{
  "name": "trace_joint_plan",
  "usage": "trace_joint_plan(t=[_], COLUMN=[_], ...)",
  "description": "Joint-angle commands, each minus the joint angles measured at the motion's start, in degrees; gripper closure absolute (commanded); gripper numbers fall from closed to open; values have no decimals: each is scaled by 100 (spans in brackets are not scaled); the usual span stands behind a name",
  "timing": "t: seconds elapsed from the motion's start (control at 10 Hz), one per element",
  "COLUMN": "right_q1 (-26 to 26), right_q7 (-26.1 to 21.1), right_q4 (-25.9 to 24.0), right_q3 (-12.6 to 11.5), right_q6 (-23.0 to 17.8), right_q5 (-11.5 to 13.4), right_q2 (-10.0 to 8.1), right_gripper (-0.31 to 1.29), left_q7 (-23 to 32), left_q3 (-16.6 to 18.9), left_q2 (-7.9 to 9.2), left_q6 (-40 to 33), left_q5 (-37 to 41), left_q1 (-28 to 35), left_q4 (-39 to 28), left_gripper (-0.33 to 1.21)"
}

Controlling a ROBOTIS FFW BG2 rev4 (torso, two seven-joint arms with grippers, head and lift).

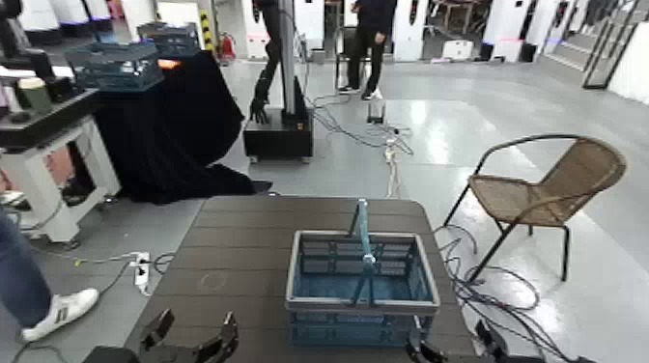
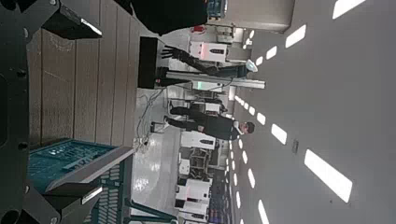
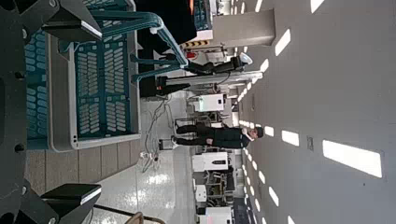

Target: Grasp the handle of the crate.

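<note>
Two end effectors are at work, both with their fingers spread and nothing between them. The frame's lower edge cuts off most of each arm; the left end effector [image 1: 191, 340] and right end effector [image 1: 456, 344] hang low at the near side of the worktop [image 1: 227, 256]. The crate [image 1: 362, 308] sits ahead and between them, closer to the right one — its blue floor shows through the open top. The handle [image 1: 362, 230] arches upright over it, ahead and leftward of the right end effector, apart from both. Far beyond the left end effector, two lattice crates [image 1: 114, 68] rest on black cloth [image 1: 183, 130], their contents hard to make out.
</note>
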Motion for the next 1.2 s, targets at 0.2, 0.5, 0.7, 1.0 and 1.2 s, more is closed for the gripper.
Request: trace_joint_plan(t=[0.2,0.5,0.7,1.0,1.2], right_q1=[0,0,0,0,-9], right_q7=[0,0,0,-9,0], right_q4=[9,18,26,26,26], right_q3=[7,7,7,7,7], right_q6=[2,11,11,20,37], right_q5=[-32,-50,-67,-76,-85], right_q2=[2,2,11,20,28], right_gripper=[15,15,15,15,15], left_q7=[-7,-34,-183,-394,-499], left_q3=[-9,0,44,97,71], left_q2=[0,0,0,18,88], left_q6=[-27,-18,35,677,1301], left_q5=[4,91,276,707,1234], left_q1=[-9,-62,-202,-536,-818], left_q4=[15,24,111,103,76], left_gripper=[13,13,13,13,13])
